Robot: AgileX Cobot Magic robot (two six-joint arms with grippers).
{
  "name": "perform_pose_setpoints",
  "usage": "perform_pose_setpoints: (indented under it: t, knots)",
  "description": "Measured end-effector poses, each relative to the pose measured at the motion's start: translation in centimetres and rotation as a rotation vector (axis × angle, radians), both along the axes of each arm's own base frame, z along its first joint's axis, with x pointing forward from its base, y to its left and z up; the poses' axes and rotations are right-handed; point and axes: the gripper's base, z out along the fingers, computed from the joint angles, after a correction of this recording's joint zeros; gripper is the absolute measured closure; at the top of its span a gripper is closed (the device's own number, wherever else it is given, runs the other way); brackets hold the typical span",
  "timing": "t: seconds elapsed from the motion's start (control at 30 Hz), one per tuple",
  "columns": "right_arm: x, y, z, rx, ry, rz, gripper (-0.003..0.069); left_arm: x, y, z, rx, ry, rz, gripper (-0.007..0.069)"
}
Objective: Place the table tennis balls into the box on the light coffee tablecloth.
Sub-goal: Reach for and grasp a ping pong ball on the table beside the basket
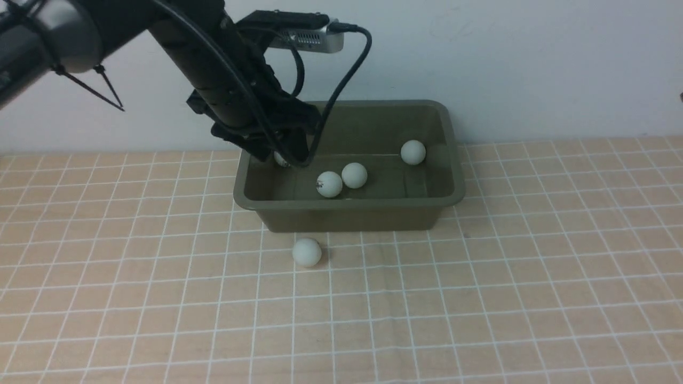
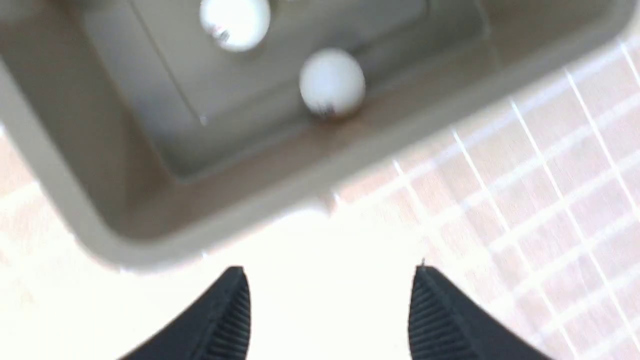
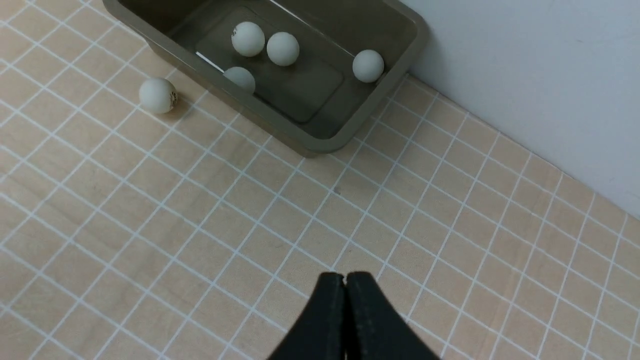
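The olive-green box (image 1: 373,204) stands on the light coffee tablecloth (image 1: 480,293) near the back wall. Four table tennis balls lie inside it (image 1: 329,184) (image 1: 354,175) (image 1: 413,152). A fifth ball (image 1: 279,159) shows partly beside my left gripper (image 1: 285,154), which hangs over the box's left end. In the left wrist view that gripper (image 2: 330,272) is open, with nothing between its fingers, above the box's corner (image 2: 100,150). One more ball (image 1: 307,252) rests on the cloth just in front of the box. My right gripper (image 3: 345,277) is shut and empty over bare cloth.
A pale wall (image 1: 533,64) rises close behind the box. The left arm's cable (image 1: 347,80) loops down over the box's left rear part. Gridded cloth stretches in front of the box and to both sides.
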Motion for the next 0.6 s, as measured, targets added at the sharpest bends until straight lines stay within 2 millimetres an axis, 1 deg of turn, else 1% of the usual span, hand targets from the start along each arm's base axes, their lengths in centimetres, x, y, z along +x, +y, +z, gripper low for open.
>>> perform_pose_setpoints:
  t: [0.03, 0.1, 0.13, 0.17, 0.2, 0.23, 0.27, 0.3, 0.37, 0.43, 0.5, 0.6]
  knots:
    - [0.0, 0.0, 0.0, 0.000, 0.000, 0.000, 0.0677, -0.9, 0.3, 0.4, 0.002, 0.004, -0.001, 0.0270]
    - [0.0, 0.0, 0.0, 0.004, 0.002, 0.002, 0.0677, -2.6, 0.9, 0.1, 0.011, 0.030, 0.000, 0.0270]
    - [0.0, 0.1, 0.0, 0.005, 0.002, 0.003, 0.0677, -3.1, 1.0, 0.4, 0.008, 0.026, 0.002, 0.0270]
    - [0.0, 0.1, 0.0, 0.013, 0.005, 0.007, 0.0677, -4.6, 1.5, -0.2, 0.006, 0.037, 0.010, 0.0270]
    - [-0.1, 0.1, 0.0, 0.015, 0.006, 0.008, 0.0677, -5.6, 1.8, -0.4, -0.005, 0.033, 0.019, 0.0270]
    - [-0.1, 0.2, 0.0, 0.017, 0.007, 0.009, 0.0677, -5.9, 1.9, -0.2, -0.016, 0.017, 0.023, 0.0270]
    - [-0.1, 0.2, 0.0, 0.023, 0.009, 0.012, 0.0677, -7.3, 2.2, -0.6, -0.049, 0.000, 0.045, 0.0270]
    - [-0.1, 0.2, 0.0, 0.025, 0.010, 0.013, 0.0677, -8.0, 2.3, -0.9, -0.075, -0.012, 0.061, 0.0270]
    - [-0.1, 0.3, 0.0, 0.031, 0.012, 0.016, 0.0677, -9.7, 2.5, -2.0, -0.145, -0.043, 0.107, 0.0270]
    - [-0.1, 0.4, 0.0, 0.038, 0.015, 0.020, 0.0677, -10.8, 2.1, -3.4, -0.217, -0.117, 0.158, 0.0272]
    - [-0.2, 0.4, 0.0, 0.044, 0.018, 0.023, 0.0677, -11.6, 1.5, -5.1, -0.235, -0.151, 0.174, 0.0278]
    - [-0.2, 0.5, 0.0, 0.056, 0.023, 0.029, 0.0677, -12.2, 0.1, -7.6, -0.239, -0.196, 0.177, 0.0306]
